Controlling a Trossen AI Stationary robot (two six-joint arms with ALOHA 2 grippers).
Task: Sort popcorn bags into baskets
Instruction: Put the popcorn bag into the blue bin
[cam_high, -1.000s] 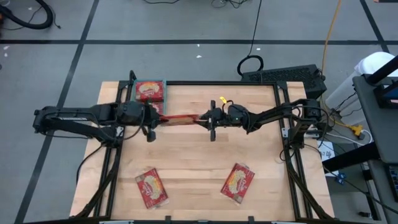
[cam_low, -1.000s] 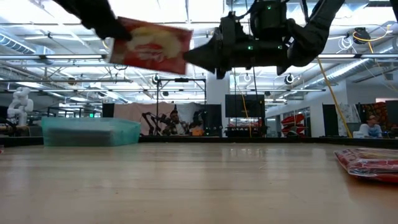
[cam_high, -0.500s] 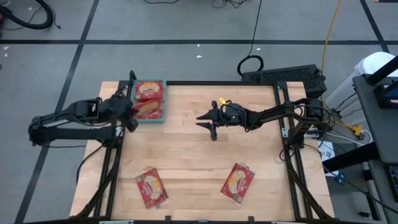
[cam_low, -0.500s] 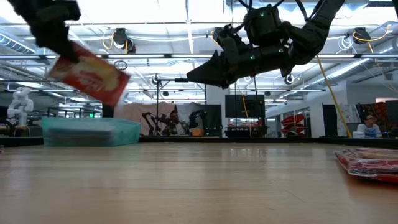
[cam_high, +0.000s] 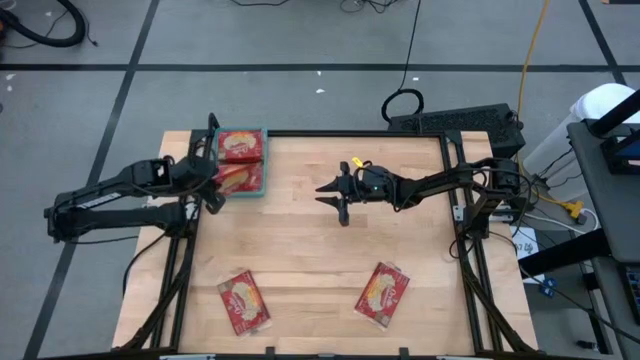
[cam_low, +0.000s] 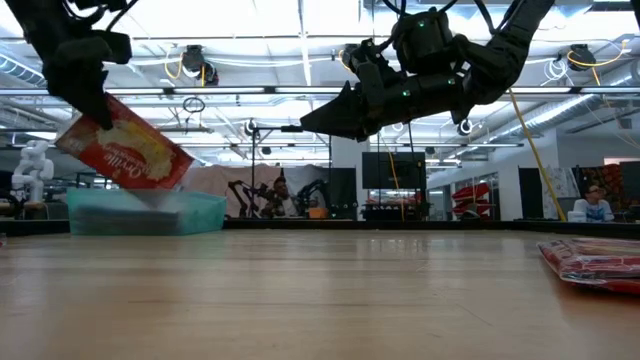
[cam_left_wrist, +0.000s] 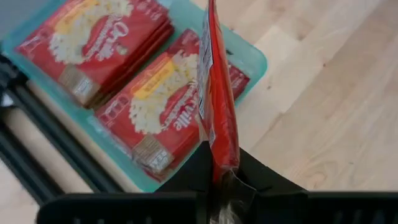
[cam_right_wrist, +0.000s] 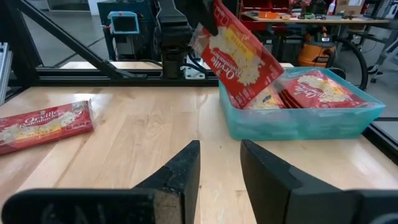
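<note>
Low view: left fingers (cam_low: 92, 100) clenched on tilted bag (cam_low: 125, 147) over tray (cam_low: 146, 212); could snag the rim and tip out. Right fingers (cam_right_wrist: 219, 163) parted, empty.

So the handoff is done: the left end effector (cam_high: 213, 178) swings away from mid-bench to the far-left corner, and the popcorn bag (cam_low: 124, 146) it clamps now hangs tilted over the teal basket (cam_high: 262, 160). The right end effector (cam_high: 330, 190) lets go, fingers parted, and pulls back slightly right.
</note>
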